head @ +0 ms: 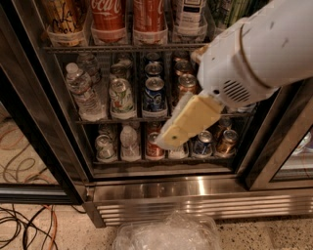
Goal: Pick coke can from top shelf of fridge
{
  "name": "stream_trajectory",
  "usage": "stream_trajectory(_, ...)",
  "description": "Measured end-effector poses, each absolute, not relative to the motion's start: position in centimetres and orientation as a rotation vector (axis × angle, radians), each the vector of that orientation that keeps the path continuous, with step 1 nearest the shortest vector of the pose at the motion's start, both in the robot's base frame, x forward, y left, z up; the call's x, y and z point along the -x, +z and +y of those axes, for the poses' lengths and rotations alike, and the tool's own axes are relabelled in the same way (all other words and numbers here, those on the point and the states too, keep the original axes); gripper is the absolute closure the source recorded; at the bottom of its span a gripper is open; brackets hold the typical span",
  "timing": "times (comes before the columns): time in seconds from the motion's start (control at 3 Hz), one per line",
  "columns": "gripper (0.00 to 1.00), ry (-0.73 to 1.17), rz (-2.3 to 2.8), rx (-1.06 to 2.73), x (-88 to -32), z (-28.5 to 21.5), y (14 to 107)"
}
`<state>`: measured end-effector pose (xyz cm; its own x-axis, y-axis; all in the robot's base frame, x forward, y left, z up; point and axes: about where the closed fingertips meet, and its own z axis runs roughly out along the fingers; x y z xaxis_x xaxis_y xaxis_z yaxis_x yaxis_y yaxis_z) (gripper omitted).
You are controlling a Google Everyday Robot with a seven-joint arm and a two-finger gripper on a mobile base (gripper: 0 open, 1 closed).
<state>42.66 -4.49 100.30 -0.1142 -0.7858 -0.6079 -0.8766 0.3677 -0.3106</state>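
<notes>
Red coke can [107, 14] ×1, red can [149, 14] ×1 beside, top shelf [122, 48] | jaws before lower racks [122, 119], state cannot tell

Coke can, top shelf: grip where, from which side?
Probably best to grip the coke can on its round side wall, above the tray lip, coming straight in from the front. It stands upright on the top shelf, with a gold can and a red can close beside it. The gripper hangs lower, before the bottom rack.

Upright red coke can [107, 17] stands on the fridge's [161, 190] top shelf [73, 48]; the end effector [172, 135] hangs below that shelf, rightward.
</notes>
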Motion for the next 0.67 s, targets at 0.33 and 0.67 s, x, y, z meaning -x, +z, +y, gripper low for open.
stream_trajectory(0.33, 0.00, 0.274, 1.878, 1.343, -40.2, 1.2, 98.3)
stream_trajectory(0.67, 0.00, 0.393, 1.813, 1.243, -40.2, 6.1, 97.3)
